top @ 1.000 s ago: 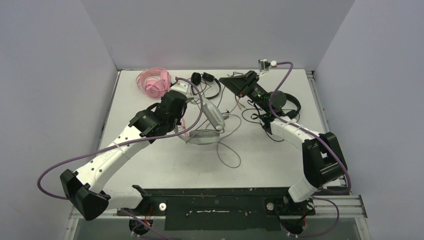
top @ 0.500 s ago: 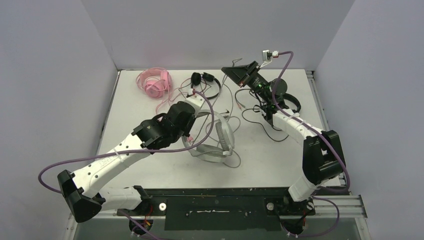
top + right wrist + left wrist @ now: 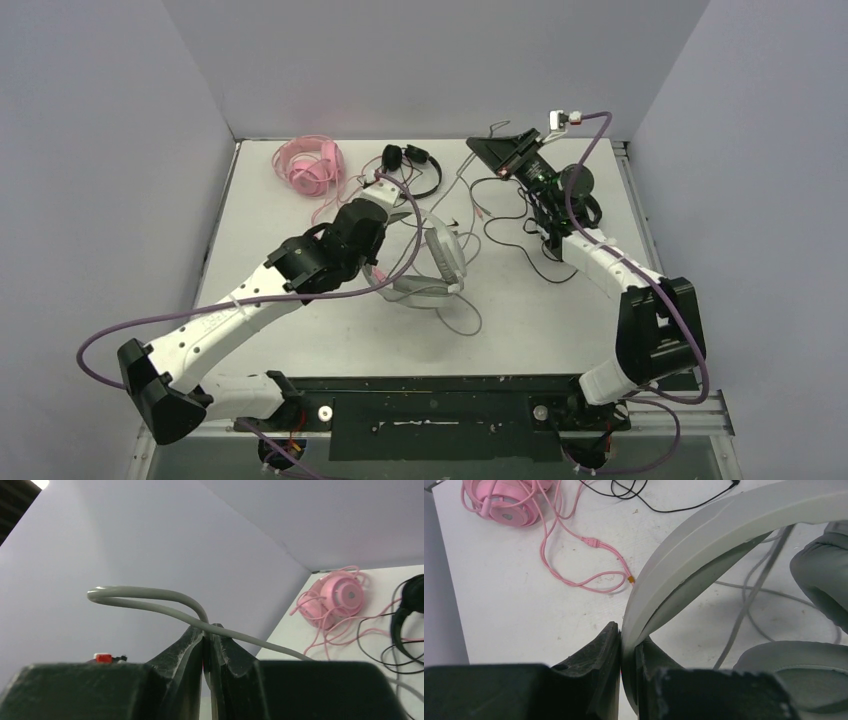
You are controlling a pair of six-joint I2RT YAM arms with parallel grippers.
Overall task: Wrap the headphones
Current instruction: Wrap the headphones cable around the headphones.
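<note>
From above, my left gripper [image 3: 398, 212] pinches the white-grey headset [image 3: 440, 262] mid-table, its cups lying toward the near-right. My right gripper [image 3: 480, 146], raised near the far edge, is closed on the grey cable [image 3: 462, 185], which runs lengthwise from headset to far side

Left wrist: jaws clamped on the headband [image 3: 704, 545], which arches up and right

Right wrist: jaws shut on a cable loop [image 3: 150, 600]. I'd hold the band steady and the cable taut, winding clear of the black headset [image 3: 415, 160]

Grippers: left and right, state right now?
Left gripper: closed on the white-grey headset, at its headband.
Right gripper: closed on that headset's grey cable.
</note>
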